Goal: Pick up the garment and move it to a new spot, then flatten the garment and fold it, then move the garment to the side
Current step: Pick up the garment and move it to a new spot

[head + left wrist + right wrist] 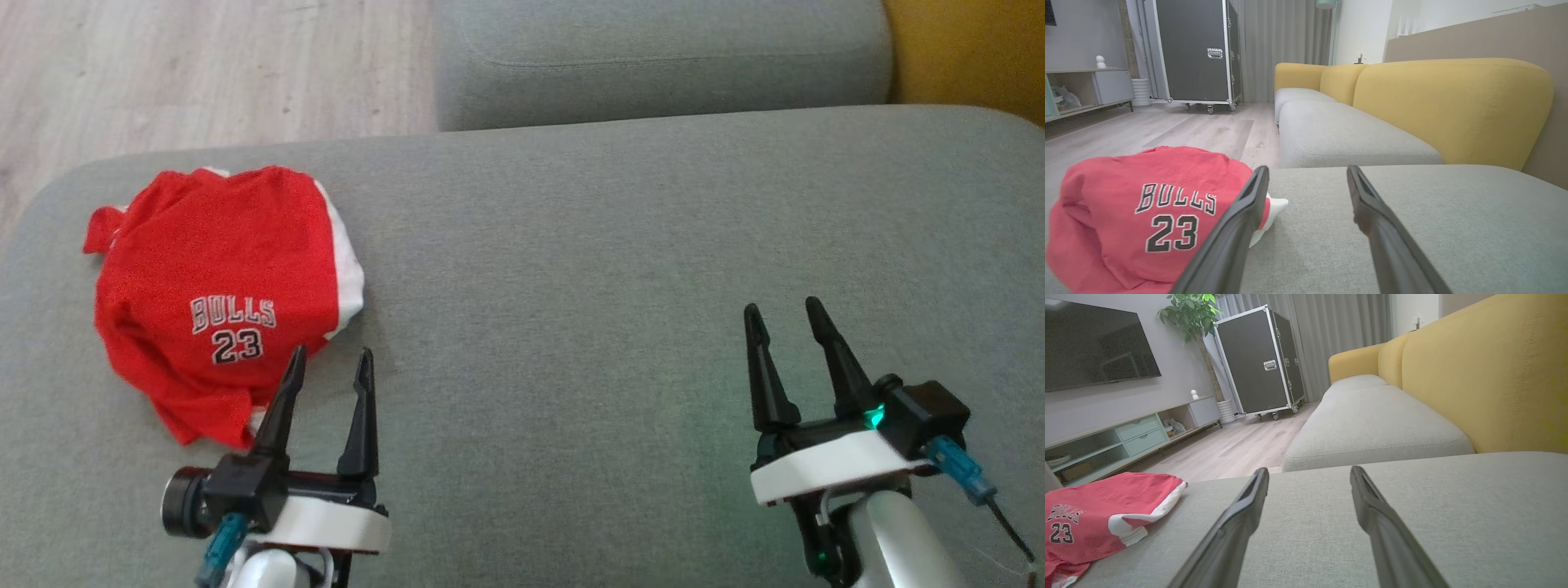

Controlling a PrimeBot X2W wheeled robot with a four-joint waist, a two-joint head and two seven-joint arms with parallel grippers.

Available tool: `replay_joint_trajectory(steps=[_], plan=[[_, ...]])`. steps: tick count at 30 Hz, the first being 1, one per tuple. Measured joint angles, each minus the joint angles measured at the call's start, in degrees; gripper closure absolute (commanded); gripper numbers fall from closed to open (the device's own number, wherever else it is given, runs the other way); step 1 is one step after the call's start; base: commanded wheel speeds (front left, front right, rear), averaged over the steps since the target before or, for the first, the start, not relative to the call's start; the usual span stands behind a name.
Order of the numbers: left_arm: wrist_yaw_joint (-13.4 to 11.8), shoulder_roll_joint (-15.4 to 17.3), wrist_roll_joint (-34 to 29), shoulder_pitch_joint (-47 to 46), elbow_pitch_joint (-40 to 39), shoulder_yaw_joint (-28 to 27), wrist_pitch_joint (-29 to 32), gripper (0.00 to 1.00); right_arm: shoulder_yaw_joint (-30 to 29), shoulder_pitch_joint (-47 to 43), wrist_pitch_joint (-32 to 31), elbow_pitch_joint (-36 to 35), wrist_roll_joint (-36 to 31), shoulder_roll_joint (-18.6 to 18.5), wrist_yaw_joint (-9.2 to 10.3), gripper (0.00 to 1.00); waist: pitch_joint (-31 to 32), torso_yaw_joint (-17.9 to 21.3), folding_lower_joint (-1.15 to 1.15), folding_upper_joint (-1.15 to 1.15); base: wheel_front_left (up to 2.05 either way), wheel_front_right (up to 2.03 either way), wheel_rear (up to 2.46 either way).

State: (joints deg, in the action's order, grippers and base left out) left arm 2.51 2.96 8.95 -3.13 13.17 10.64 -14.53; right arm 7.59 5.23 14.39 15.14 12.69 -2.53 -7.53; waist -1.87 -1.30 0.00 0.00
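While both grippers are standing with their jaws spread wide and holding nothing, the garment (pixel 216 302) is lying bunched on the left part of the grey cushion (pixel 588 269), close to its left edge. The left gripper (pixel 333 353) is hovering just beside the garment's near right corner. Its left finger is overlapping the red cloth in the head view, but I cannot tell whether it is touching. The right gripper (pixel 781 307) is hanging well apart from it, over bare cushion on the right.

The garment is looking like a thick fleecy top, red with white trim along its right edge. Being soft and limp, it is likely going to sag and drape once lifted, and a pinch through one layer may be trailing the rest behind. Nothing about it is looking fragile or slippery. A sound hold is probably lying at the thick fold by the near right hem, or at the white-trimmed edge, where several layers are giving the fingers something to bite.
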Motion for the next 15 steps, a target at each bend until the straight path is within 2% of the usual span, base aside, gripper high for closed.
replay_joint_trajectory(steps=[5, 15], plan=[[-1.02, -0.01, 0.8, 0.13, -0.15, -0.93, 0.0, 0.0, 1.81, -0.04, 0.0, 0.38, 1.02, -0.02, 0.0, 0.0, 0.72, -2.15, 0.0, 0.0, 0.0, 0.0, 0.0], [-0.98, -0.02, 0.49, 2.53, -0.13, -3.23, 0.0, 0.0, 5.05, -2.05, 0.0, 1.12, 3.13, -0.04, 0.0, 0.0, 2.51, -7.93, 0.0, 0.0, 0.0, 0.0, 0.0]])
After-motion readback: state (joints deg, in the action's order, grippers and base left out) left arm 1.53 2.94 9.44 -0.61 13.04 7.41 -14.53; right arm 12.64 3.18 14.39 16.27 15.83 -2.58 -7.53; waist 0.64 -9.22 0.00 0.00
